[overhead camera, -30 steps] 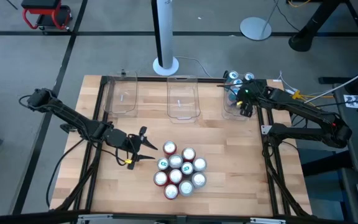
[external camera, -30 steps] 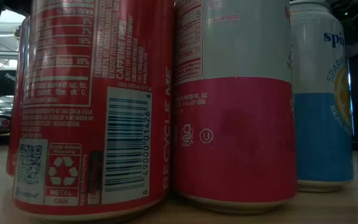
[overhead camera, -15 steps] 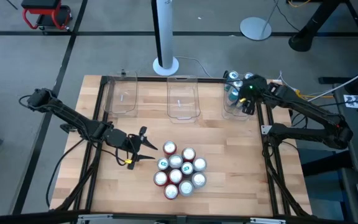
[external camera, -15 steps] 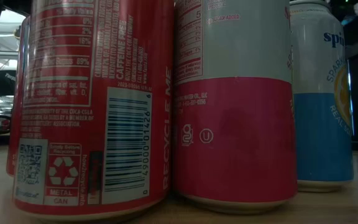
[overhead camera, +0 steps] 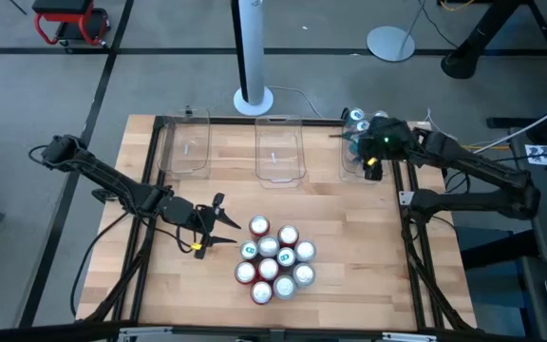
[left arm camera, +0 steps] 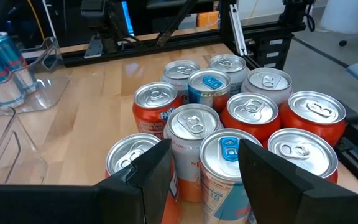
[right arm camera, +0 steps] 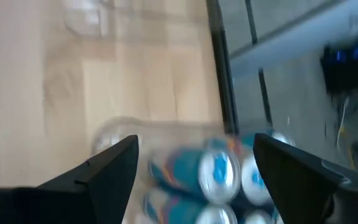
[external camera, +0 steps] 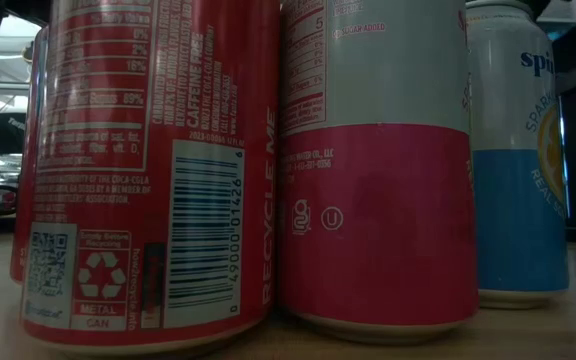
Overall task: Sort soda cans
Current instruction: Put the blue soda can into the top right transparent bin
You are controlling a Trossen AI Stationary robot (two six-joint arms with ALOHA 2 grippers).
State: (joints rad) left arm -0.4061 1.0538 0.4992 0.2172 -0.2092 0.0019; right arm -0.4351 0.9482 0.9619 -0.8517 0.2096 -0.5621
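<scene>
A tight cluster of soda cans [overhead camera: 273, 258] stands upright on the wooden table near its front middle; their tops are silver and their bodies red, teal-blue or silver-and-red [left arm camera: 229, 118]. The low view shows three of them close up [external camera: 373, 160]. My left gripper [overhead camera: 224, 223] hovers open just left of the cluster, its fingers [left arm camera: 148, 177] short of the nearest cans. Over the right-hand clear bin [overhead camera: 361, 152] my right gripper [overhead camera: 368, 163] hangs open and empty. That bin holds several teal-blue cans [right arm camera: 216, 171].
Two more clear plastic bins, one at the left [overhead camera: 186, 147] and one in the middle [overhead camera: 280, 152], stand along the table's far edge. A black frame runs round the table [overhead camera: 416, 256]. A white pole base [overhead camera: 253, 98] sits behind the far edge. Bare wood lies between bins and cluster.
My right gripper has risen above the right-hand bin and tipped and turned as it rose, its fingers staying open. The cans and my left arm have kept still.
</scene>
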